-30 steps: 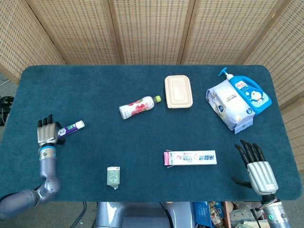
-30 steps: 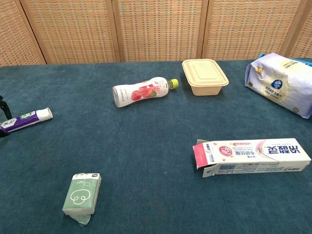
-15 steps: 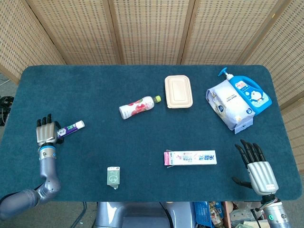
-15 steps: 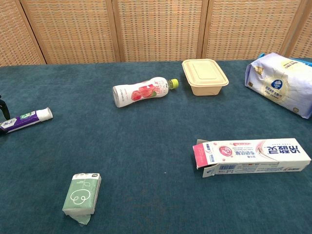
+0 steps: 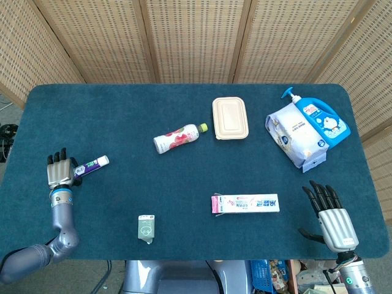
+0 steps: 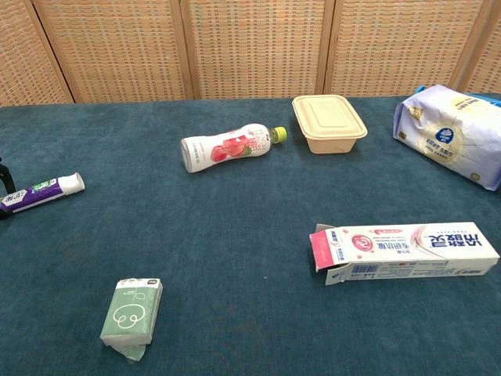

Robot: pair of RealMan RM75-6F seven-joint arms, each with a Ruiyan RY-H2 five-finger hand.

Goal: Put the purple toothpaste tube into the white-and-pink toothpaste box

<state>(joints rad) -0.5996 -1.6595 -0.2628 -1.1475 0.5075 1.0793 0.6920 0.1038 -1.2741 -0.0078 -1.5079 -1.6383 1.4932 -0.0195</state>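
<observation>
Purple toothpaste tube (image 5: pixel 90 164) lying flat on table (image 5: pixel 122 122), well left of white-and-pink toothpaste box (image 5: pixel 246 203) — cap end toward it. Left hand (image 5: pixel 59 174) just beside tube's tail, fingers spread, holding nothing. Right hand (image 5: pixel 331 217) right of box — splayed, empty.
</observation>
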